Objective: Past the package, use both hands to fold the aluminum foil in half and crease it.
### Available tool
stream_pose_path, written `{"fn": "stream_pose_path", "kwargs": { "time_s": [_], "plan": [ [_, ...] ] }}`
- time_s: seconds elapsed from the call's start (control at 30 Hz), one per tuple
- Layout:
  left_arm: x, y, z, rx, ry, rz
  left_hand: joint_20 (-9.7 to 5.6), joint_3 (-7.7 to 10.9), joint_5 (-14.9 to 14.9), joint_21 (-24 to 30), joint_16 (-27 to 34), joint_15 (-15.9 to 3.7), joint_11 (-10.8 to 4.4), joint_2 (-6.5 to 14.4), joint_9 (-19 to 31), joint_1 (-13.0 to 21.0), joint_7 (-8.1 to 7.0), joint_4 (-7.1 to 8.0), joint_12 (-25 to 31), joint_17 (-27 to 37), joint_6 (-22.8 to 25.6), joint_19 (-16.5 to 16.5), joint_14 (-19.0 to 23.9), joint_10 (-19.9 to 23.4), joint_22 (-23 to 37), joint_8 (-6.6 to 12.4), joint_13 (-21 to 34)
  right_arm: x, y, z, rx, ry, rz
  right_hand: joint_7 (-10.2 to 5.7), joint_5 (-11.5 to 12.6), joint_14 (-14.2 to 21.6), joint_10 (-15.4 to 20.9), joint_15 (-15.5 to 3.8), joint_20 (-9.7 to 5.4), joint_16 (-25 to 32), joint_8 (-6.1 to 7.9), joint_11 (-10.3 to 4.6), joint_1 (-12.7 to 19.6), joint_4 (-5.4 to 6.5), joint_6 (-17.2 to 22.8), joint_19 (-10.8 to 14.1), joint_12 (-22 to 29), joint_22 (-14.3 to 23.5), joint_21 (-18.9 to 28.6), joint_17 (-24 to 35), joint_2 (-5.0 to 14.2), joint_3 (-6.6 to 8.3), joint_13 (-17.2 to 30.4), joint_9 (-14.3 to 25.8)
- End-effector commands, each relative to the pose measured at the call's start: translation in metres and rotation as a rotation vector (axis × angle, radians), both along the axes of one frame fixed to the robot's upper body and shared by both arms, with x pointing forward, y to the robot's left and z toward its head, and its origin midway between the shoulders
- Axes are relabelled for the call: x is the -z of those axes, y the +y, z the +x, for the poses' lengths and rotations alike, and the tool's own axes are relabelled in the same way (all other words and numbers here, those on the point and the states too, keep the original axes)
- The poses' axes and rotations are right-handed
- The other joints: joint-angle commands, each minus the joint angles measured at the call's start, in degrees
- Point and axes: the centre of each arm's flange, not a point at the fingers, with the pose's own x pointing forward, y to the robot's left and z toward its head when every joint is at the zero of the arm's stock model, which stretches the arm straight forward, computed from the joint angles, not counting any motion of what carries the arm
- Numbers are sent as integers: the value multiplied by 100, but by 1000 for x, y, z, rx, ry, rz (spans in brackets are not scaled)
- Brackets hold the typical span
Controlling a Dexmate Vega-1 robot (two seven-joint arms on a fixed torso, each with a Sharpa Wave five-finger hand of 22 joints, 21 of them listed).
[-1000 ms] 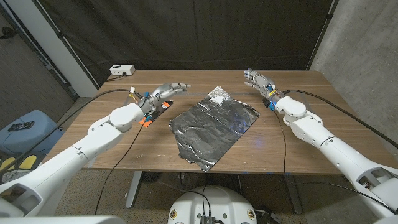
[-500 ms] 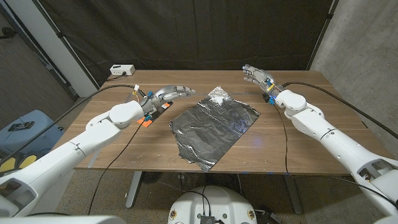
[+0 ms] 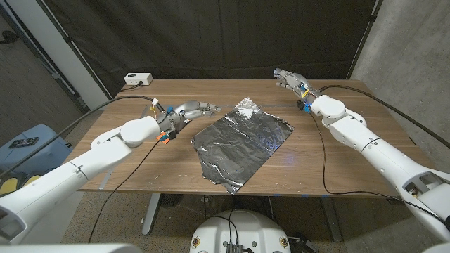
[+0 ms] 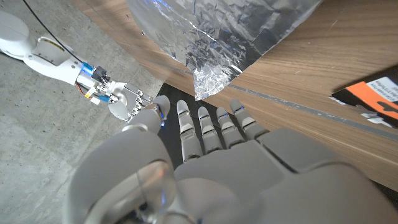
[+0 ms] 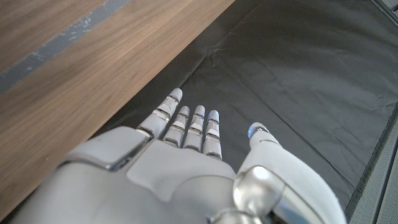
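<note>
wooden table (image 3: 330,158), foil (image 3: 242,144), package (image 3: 171,128), white box (image 3: 138,79)

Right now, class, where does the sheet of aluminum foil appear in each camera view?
Head view: aluminum foil lies at table centre, between both arms.
Left wrist view: foil spreads beyond the left robot hand.
Right wrist view: I see no foil.
Shared landmark: the foil's crumpled far corner.

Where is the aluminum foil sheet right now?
In the head view the aluminum foil lies flat at the middle of the wooden table, between both arms, its crumpled far corner just past the left hand.
</note>
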Motion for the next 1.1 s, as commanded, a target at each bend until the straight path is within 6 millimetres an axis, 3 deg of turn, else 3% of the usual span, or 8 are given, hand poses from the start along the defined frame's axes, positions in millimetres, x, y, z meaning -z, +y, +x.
{"fn": "stream_pose_path", "kwargs": {
  "time_s": [0.03,0.13,0.33,0.37,0.43,0.5,0.67,1.1],
  "plan": [
    [10,3,-13,-16,-30,92,-24,6,54,-4,-6,-41,-18,16,24,-61,-52,12,32,24,-18,11,-6,73,9,-25,28,-14,4,0,45,-29,-65,-18,-22,-27,-46,-143,-113,-2,-2,-19,13,-41,-28,-28,-21,16,20,22,-32,3,26,18],
    [14,2,-18,-23,-51,136,-22,4,54,-7,-7,-51,-36,17,23,-63,-81,11,27,23,-32,12,-1,74,8,-36,28,-23,8,-2,74,-37,-120,-14,-27,0,83,-157,-102,13,4,-35,43,-84,-33,-26,34,15,27,15,-41,14,29,18],
    [19,2,-20,-29,-67,187,-24,0,55,-12,-3,-72,-37,28,23,-83,-108,26,20,27,-28,19,16,80,7,-44,29,-35,18,-5,123,-51,-232,11,-44,134,298,-198,-91,57,64,-61,211,-281,109,-9,108,13,41,-12,-87,48,47,19],
    [20,2,-21,-33,-70,197,-25,0,56,-13,-1,-70,-46,29,23,-86,-119,27,19,27,-28,22,25,82,7,-45,29,-36,19,-5,120,-52,-232,-48,-57,175,411,-217,-61,73,79,-174,278,-368,154,2,141,13,47,-14,-100,53,64,23],
    [20,1,-20,-35,-71,218,-25,1,57,-15,1,-76,-50,32,23,-91,-126,30,19,28,-24,23,33,90,7,-46,29,-38,22,-6,127,-54,-248,-71,-66,214,460,-245,-52,87,87,-253,316,-420,185,30,152,12,57,-14,-106,52,75,26],
    [21,1,-20,-40,-70,238,-32,7,60,-16,-1,-87,-49,41,23,-87,-128,26,17,26,-33,30,39,95,6,-53,30,-39,25,-6,144,-59,-271,-72,-70,240,494,-236,-26,94,102,-242,349,-463,230,55,161,12,65,-17,-117,54,82,27],
    [24,1,-18,-36,-84,263,-35,19,64,-21,-10,-106,-50,54,22,-73,-129,14,7,22,-20,32,32,87,5,-53,30,-40,32,-5,147,-54,-311,-147,-86,314,646,-244,-48,123,120,-269,382,-529,304,24,207,13,51,-7,-138,35,100,31],
    [32,-4,-13,-36,-119,394,-64,-51,28,-69,-79,-151,-66,98,20,-58,-226,2,-112,26,-226,15,-196,-136,-2,-144,30,-46,44,-3,204,-75,-389,-69,-101,518,987,-175,15,200,185,-266,409,-649,582,35,277,15,52,17,-206,-39,111,33]
  ]
}}
